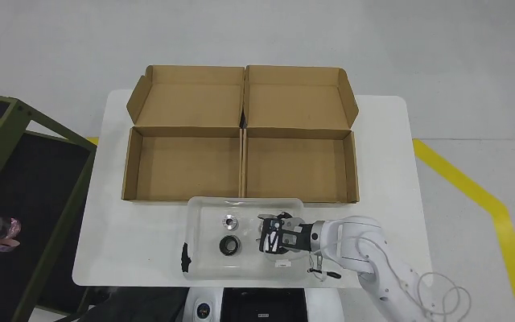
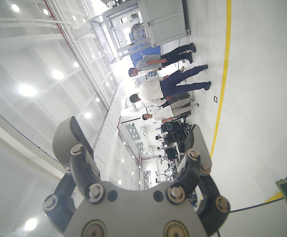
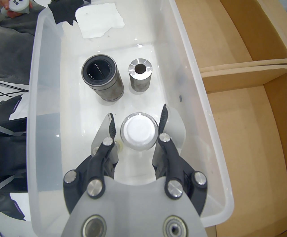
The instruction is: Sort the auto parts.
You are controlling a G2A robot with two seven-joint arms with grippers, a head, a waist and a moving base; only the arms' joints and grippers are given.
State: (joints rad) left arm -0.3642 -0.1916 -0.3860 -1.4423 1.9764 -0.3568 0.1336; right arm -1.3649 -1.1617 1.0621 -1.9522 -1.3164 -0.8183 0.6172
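White tabletop [image 1: 386,145] carried a clear plastic bin [image 3: 192,74] with smooth, rounded walls, and the right claw [image 3: 138,113] hung down inside it. Its ribbed black finger pads [image 3: 162,116] were spread to either side of a short round part [image 3: 139,131] with a matte white top and a glassy rim. One pad looked to be touching the rim, while the other stood just apart, so nothing was pinched. Just beyond the fingertips stood two upright steel cylinders, side by side and near each other. The wider one was a bearing sleeve [image 3: 103,78], brushed grey with grooves around it and a black lining. The slimmer one was a bushing [image 3: 140,77] with a bright machined face and a small round bore. Farther past them, at the bin's end wall, lay a torn scrap of white paper [image 3: 98,20]. Outside the bin wall, to one side of the claw, sat two open boxes of plain brown cardboard [image 1: 185,165] (flaps folded back). The left claw [image 2: 133,125] was spread wide on nothing, aimed out at the bright hall.
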